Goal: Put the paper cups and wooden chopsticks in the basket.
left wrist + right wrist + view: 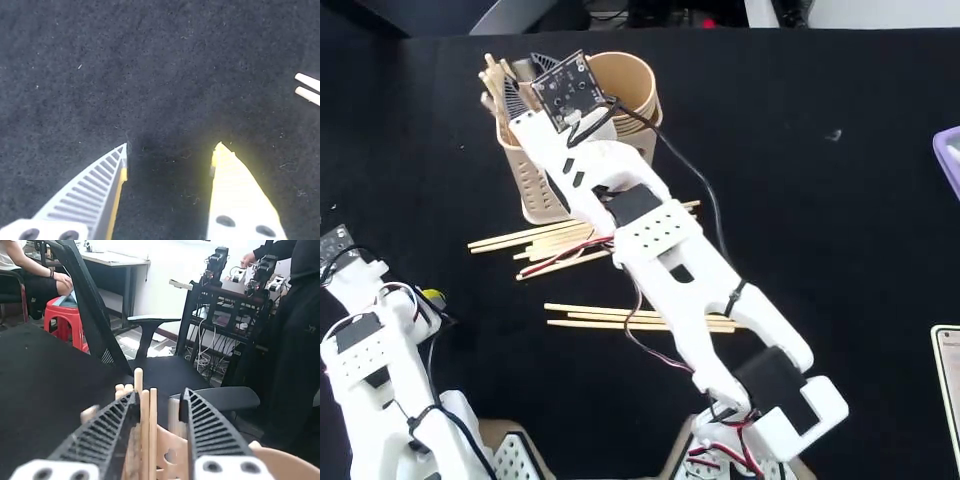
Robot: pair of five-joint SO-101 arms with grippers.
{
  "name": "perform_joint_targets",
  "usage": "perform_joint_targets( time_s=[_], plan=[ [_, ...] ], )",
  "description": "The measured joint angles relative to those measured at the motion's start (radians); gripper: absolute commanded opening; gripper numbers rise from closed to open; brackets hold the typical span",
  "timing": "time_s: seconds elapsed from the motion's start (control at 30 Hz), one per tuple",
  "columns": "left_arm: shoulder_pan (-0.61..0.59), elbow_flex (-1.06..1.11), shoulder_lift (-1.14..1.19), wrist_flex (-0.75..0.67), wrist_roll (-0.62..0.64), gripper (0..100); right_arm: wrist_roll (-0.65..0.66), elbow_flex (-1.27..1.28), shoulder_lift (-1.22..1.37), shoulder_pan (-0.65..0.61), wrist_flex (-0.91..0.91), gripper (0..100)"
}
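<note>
Tipping is looking like the nearest hazard. The right gripper (159,394) is hanging over the basket (535,190) with its jaws narrowly parted, and the upright chopsticks (146,425) are standing between them, close against one jaw with a gap to the other, so they are not pinched as far as I can judge. If the arm is pulling away at a slant, a jaw could be dragging those sticks out over the rim, or nudging the light basket along the cloth. The paper cups (625,85) are sitting stacked at the basket's far end, touching the gripper's side or nearly so, and whether they are inside the wall or just behind it I cannot tell; a sideways sweep there could be knocking them over. Two loose bundles (545,240) and (610,318) are lying under the right arm's forearm, and its dangling cable (705,200) is hanging near them — a low retreat risks scattering them. The left gripper (171,146) is gaping wide over bare black cloth (820,200). Open room is lying to the right of the basket, well short of the purple edge (950,160).
</note>
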Motion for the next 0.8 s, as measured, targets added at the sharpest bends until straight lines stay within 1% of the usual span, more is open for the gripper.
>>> perform_joint_targets(
  time_s=[0.1, 0.2, 0.33, 0.4, 0.57, 0.7, 0.8],
  plan=[
    [0.000, 0.000, 0.000, 0.000, 0.000, 27, 0.000, 0.000, -0.017, 0.000, 0.000, 10.9],
    [0.000, 0.000, 0.000, 0.000, 0.000, 27, 0.000, 0.000, -0.095, 0.000, 0.029, 10.3],
    [0.000, 0.000, 0.000, 0.000, 0.000, 27, 0.000, 0.021, -0.275, 0.000, 0.141, 10.3],
    [0.000, 0.000, 0.000, 0.000, 0.000, 27, 0.000, 0.063, -0.385, 0.000, 0.233, 10.3],
    [0.000, 0.000, 0.000, 0.000, 0.000, 27, 0.000, 0.226, -0.697, 0.000, 0.531, 10.4],
    [0.000, 0.000, 0.000, 0.000, 0.000, 27, 0.002, 0.410, -0.964, 0.000, 0.758, 10.6],
    [0.000, 0.000, 0.000, 0.000, 0.000, 27, 0.003, 0.575, -1.154, -0.002, 0.865, 10.6]
  ],
)
